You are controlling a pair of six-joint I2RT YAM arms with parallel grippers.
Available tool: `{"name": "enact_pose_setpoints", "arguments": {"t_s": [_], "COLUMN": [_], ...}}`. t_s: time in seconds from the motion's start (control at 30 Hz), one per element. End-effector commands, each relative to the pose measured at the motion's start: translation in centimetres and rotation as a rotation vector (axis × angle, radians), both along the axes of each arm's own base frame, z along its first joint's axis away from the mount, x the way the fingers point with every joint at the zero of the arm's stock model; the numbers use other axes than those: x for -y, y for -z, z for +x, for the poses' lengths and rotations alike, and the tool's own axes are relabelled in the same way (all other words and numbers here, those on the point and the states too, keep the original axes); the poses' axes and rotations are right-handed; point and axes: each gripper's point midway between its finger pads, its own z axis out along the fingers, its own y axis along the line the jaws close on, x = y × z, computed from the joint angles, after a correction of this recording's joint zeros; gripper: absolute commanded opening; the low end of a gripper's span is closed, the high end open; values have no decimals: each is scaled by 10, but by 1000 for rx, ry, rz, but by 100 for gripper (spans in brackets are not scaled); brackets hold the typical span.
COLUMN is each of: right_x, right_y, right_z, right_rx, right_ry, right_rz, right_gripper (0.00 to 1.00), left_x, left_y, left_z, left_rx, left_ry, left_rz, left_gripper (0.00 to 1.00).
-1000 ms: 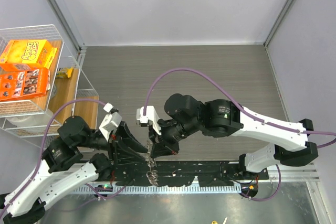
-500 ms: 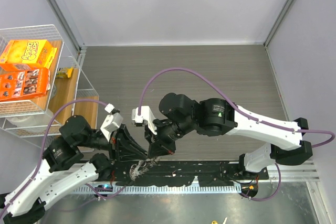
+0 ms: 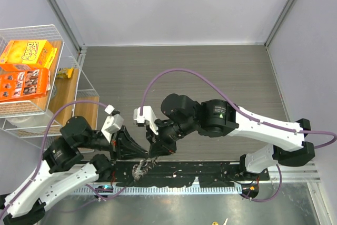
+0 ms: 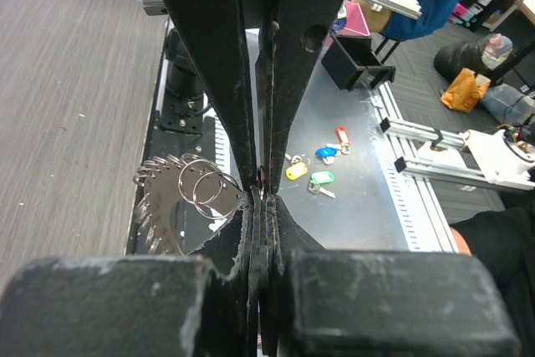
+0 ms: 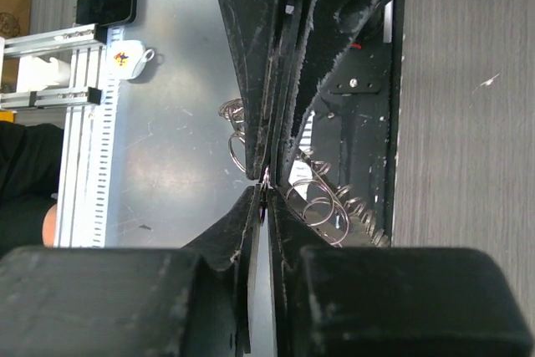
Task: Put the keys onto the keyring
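The keyring (image 3: pixel 139 171) is a bunch of thin wire rings with small silvery keys fanned out like a toothed wheel. It hangs over the black rail at the near table edge. It also shows in the left wrist view (image 4: pixel 194 196) and the right wrist view (image 5: pixel 322 200). My left gripper (image 3: pixel 144 157) and right gripper (image 3: pixel 152 155) meet tip to tip just above it. Both are shut, each pinching the ring wire at the tips, as the left wrist view (image 4: pixel 260 196) and the right wrist view (image 5: pixel 264 186) show. No loose black-headed key is in view.
A wire basket (image 3: pixel 68 51) with orange cereal boxes stands at the left. A black rail (image 3: pixel 210 172) runs along the near edge. Coloured key tags (image 4: pixel 322 169) lie on the metal bench below. A phone (image 5: pixel 104 2) and a small white case with a metal loop lie there too.
The keyring hung straight down from the right gripper; it now fans out to the left. Both gripper tips have come together, and the right arm shifted slightly left.
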Motion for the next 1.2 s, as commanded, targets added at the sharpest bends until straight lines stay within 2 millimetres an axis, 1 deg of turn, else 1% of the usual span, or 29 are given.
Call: {"name": "enact_pose_setpoints", "arguments": {"t_s": [0.0, 0.03, 0.07, 0.13, 0.17, 0.2, 0.23, 0.3, 0.43, 0.5, 0.6, 0.67, 0.87, 0.97, 1.17], "right_x": [0, 3, 6, 14, 19, 21, 25, 28, 25, 23, 18, 14, 1, -1, -3], "right_y": [-51, -57, -62, -73, -79, -80, -85, -85, -82, -84, -88, -90, -92, -94, -99], "right_z": [7, 9, 11, 16, 16, 16, 15, 15, 13, 8, -7, -10, -13, -12, -7], "right_rx": [54, 68, 77, 108, 121, 126, 138, 152, 184, 202, 215, 265, 319, 340, 355], "right_ry": [42, 56, 72, 106, 115, 114, 107, 106, 90, 64, 15, -10, -17, -11, 24], "right_rz": [228, 264, 286, 345, 382, 397, 421, 426, 436, 451, 464, 470, 459, 466, 479], "right_gripper": [21, 25, 32, 38, 38, 39, 39, 39, 39, 39, 39, 38, 37, 37, 34], "left_x": [-6, -7, -9, -13, -15, -16, -17, -21, -27, -30, -32, -33, -32, -29, -31], "left_y": [-8, -11, -17, -26, -30, -33, -36, -44, -62, -68, -75, -81, -86, -84, -87], "left_z": [3, 2, 1, -2, -3, -5, -7, -10, -13, -13, -11, -11, -9, -7, -8], "left_rx": [65, 76, 93, 121, 137, 148, 153, 179, 218, 230, 235, 243, 246, 236, 247], "left_ry": [-49, -54, -58, -63, -63, -63, -60, -62, -80, -92, -114, -118, -121, -120, -117], "left_rz": [-46, -67, -97, -152, -175, -193, -213, -263, -360, -401, -445, -480, -524, -526, -553], "left_gripper": [0, 0, 0, 0, 0, 0, 0, 0, 0, 0, 0, 0, 0, 0, 0]}}
